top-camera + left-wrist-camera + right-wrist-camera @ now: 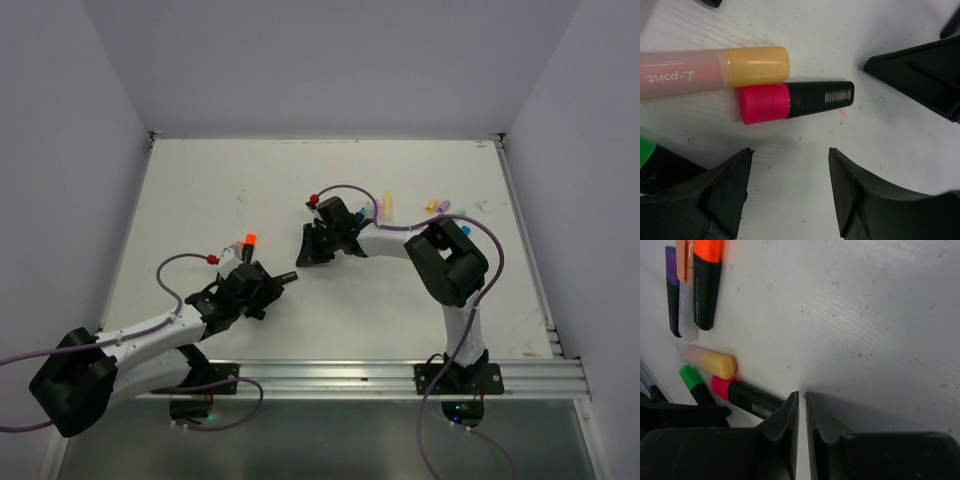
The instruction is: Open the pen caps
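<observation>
In the left wrist view a black pen (pixel 820 97) with a pink cap (pixel 764 103) lies on the white table. Against it lies a pastel pink pen (pixel 680 75) with a yellow-orange cap (pixel 757 64). A green cap (pixel 645 152) shows at the left edge. My left gripper (pixel 790 151) is open and empty, just short of the pink-capped pen. My right gripper (pixel 802 394) is shut and empty, its tips on the table beside the same black pen (pixel 752 400). In the top view the left gripper (pixel 262 290) and right gripper (pixel 312 250) face each other mid-table.
An orange-capped black pen (pixel 707 285), a purple-capped pen (pixel 672 290) and a pale pen (pixel 686 295) lie side by side further off. Several pastel pens and caps (pixel 433 204) lie at the back right by the right arm's elbow. Grey walls enclose the table (pixel 200 200).
</observation>
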